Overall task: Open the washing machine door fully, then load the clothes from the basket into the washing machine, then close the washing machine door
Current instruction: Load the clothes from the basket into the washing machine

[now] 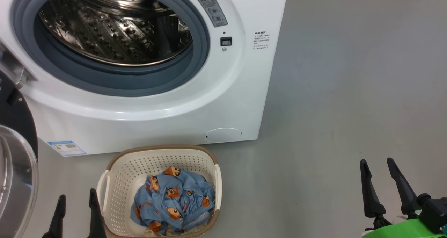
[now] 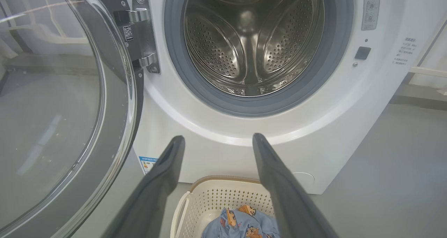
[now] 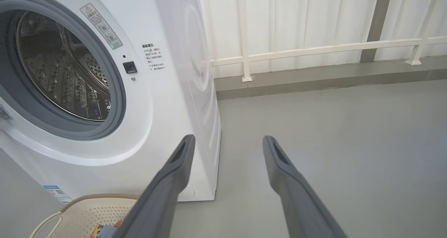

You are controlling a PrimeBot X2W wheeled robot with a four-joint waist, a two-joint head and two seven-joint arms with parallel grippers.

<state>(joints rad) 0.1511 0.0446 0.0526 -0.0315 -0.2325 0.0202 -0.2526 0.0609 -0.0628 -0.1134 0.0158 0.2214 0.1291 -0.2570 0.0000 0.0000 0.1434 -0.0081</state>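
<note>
Stretching grey, the floor (image 1: 331,91) bears the washing machine (image 1: 157,119), the washing machine door (image 1: 17,168) swung wide at the left. The basket (image 1: 139,168) sits before it, the clothes (image 1: 174,199) inside. The left gripper (image 1: 77,193) and right gripper (image 1: 376,160) hang spread and empty. A white railing (image 3: 314,49) lines the wall (image 3: 297,17).

Ahead of my left gripper (image 2: 217,137), above its spread jaws, the washer (image 2: 314,133) mouth stands wide open. Past the grey gasket (image 2: 251,107) the steel drum (image 2: 279,45) is free room. To the left of those jaws the swung-out door (image 2: 52,108) and its hinge (image 2: 143,38) wall off that side. Just below and between the jaws sits the basket (image 2: 216,196), open-topped, with clothes (image 2: 241,224) low inside. My right gripper (image 3: 228,137), jaws apart, has bare floor (image 3: 331,143) ahead and to its right. The washer's corner stands left of its jaws, and a railing (image 3: 314,49) stands well beyond.
</note>
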